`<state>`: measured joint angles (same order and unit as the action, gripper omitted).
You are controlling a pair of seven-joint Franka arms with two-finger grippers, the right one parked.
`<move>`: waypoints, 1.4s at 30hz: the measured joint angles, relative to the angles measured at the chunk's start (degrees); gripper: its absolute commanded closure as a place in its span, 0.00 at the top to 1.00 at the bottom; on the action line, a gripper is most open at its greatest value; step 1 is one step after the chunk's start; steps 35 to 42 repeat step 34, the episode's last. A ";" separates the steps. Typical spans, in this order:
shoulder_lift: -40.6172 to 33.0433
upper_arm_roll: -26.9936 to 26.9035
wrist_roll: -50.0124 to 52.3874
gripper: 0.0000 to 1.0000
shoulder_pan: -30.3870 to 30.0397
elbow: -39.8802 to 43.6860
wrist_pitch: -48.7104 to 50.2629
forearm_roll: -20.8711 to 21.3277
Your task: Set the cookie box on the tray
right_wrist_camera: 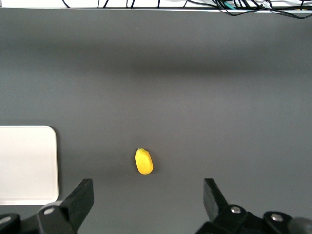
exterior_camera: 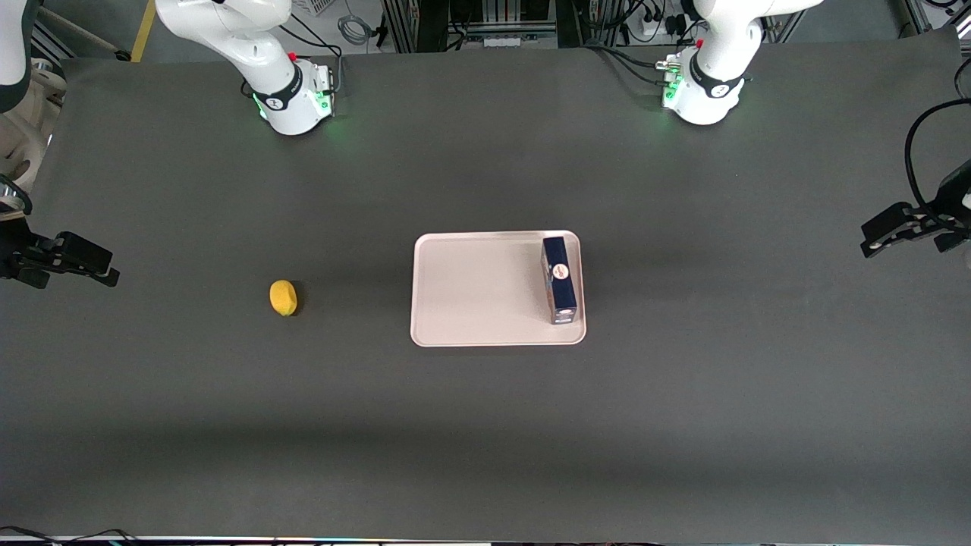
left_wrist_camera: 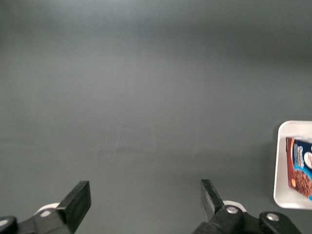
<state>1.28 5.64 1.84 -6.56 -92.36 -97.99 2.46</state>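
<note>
Judging by the cookie box already standing on the tray, near its working-arm edge, you keep the gripper spread, empty, well clear, and leave the box alone.

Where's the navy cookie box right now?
The dark navy rectangular cookie box stands on the pale pinkish tray, along its edge toward the working arm; the open tool is parked apart.

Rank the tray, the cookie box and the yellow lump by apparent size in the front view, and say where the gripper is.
1. tray
2. cookie box, standing on it
3. yellow lump
The left gripper hangs open at the working arm's end, away from all three.
</note>
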 measured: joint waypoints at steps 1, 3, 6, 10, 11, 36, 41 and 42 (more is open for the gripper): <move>-0.13 0.00 -0.22 1.00 0.00 0.00 0.49 0.00; -0.38 0.01 -0.51 1.00 0.00 -0.08 1.12 0.00; -0.68 0.08 -0.79 1.00 0.00 -0.23 1.67 0.00; -1.02 0.26 -0.91 1.00 0.01 -0.59 1.86 0.00; -1.12 0.30 -0.92 1.00 0.01 -0.73 1.89 0.00; -1.37 0.54 -0.95 1.00 0.06 -0.97 2.70 0.00; -1.37 0.54 -0.95 1.00 0.06 -0.97 2.70 0.00; -1.37 0.54 -0.95 1.00 0.06 -0.97 2.70 0.00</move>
